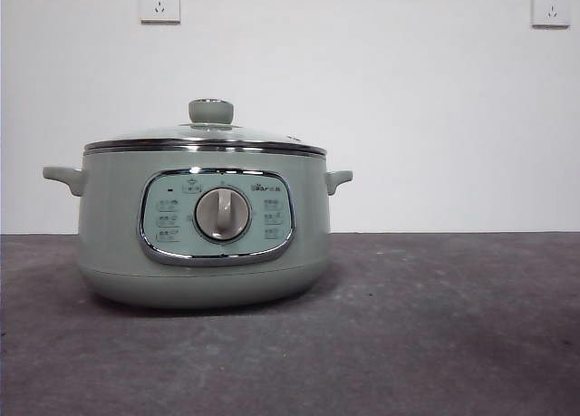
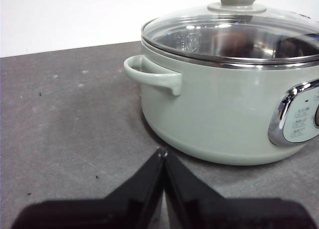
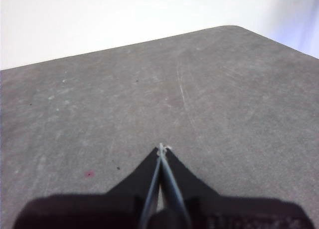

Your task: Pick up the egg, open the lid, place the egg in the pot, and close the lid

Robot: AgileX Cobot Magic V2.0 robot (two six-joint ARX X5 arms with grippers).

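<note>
Sitting lidded on dark grey desk [image 1: 453, 343]: sage-green round pot [image 1: 109, 226] | domed glass lid [image 2: 234, 37], fragile, slippery; grasp green knob [image 1: 210, 111] | egg unseen | left gripper [image 2: 162, 153], right gripper [image 3: 161, 148]: jaws closed, empty

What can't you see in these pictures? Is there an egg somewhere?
- No egg shows in any view; it may be out of frame.
- Inside the pot: left wrist view, glare on the glass lid blurs it.
- Panel labels: front view, too small to read.
- Left hand and right hand: missing from the front view.
</note>
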